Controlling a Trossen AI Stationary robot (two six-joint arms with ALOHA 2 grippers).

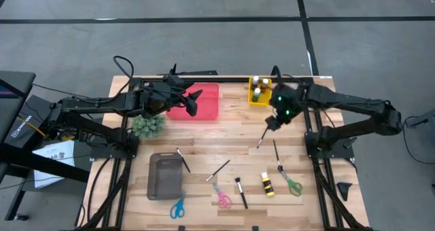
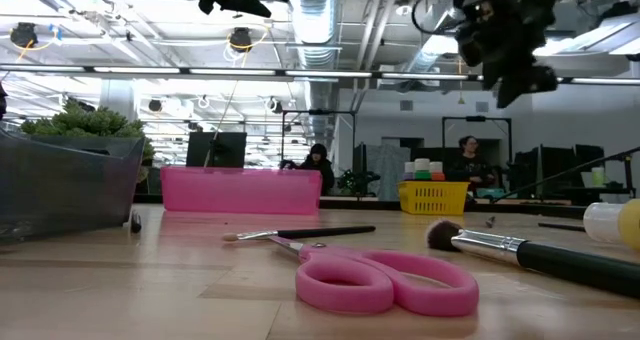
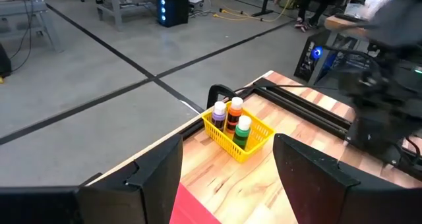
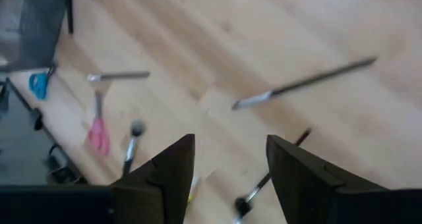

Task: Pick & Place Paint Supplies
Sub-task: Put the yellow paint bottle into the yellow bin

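High view: three paint bottles [image 1: 257,87] sat in yellow basket [image 1: 257,98]; yellow bottle [image 1: 267,184] and brushes [image 1: 240,191] lay loose on table [image 1: 204,149]. Much left.
Left wrist view: left gripper [image 3: 227,174] spread, empty, near pink tray [image 3: 191,207].
Right wrist view: right gripper [image 4: 231,168] spread, empty, above thin brush [image 4: 303,84].

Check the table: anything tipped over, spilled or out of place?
One yellow paint bottle lies on its side near the front edge, while three bottles stand upright in the yellow basket. Brushes and scissors lie scattered loose. No spill or damage is visible.
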